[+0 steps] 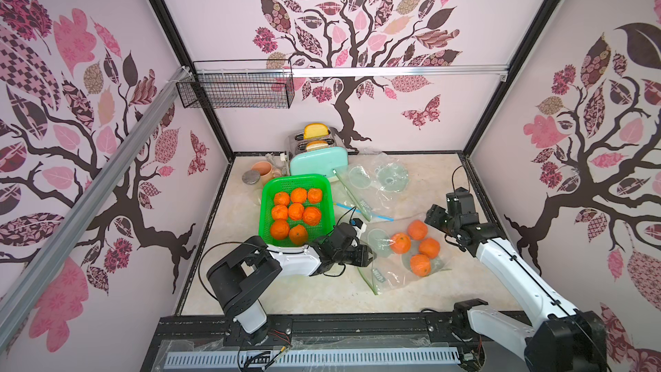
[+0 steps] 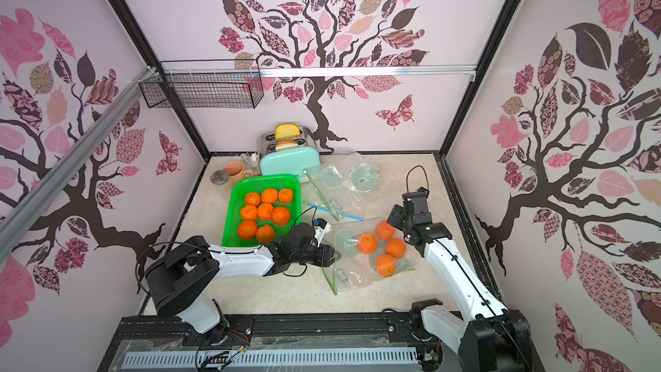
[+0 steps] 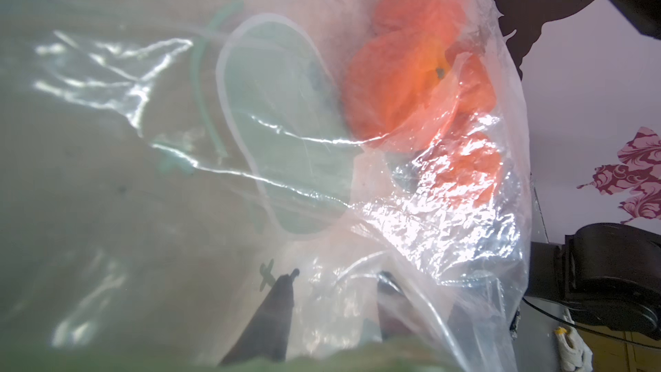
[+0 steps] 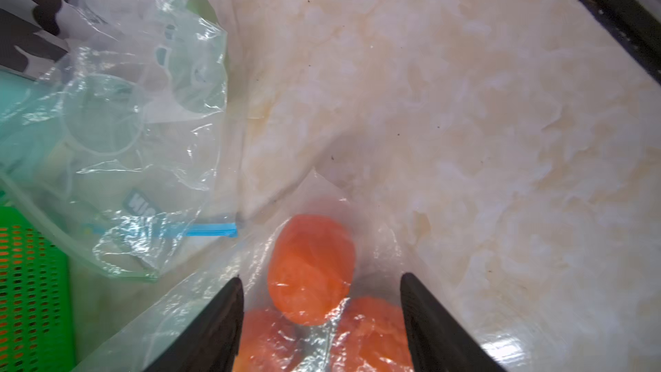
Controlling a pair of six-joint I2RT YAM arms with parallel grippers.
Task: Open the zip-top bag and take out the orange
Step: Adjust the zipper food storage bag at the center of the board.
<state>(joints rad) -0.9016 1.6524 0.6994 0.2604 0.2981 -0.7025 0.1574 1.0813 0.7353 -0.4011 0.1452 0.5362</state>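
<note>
The clear, crinkled zip-top bag lay right of centre in both top views, with four oranges inside. My left gripper stood partly open behind its film, pinching nothing. My right gripper gaped wide and empty over the fruit.

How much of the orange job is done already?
Looks done: eight oranges sit in the green basket, and an empty bag lies by the toaster. In hand: the left gripper is at the full bag's mouth, jaws apart; the right gripper hovers open over its far end. Left: four oranges are inside that bag.
</note>
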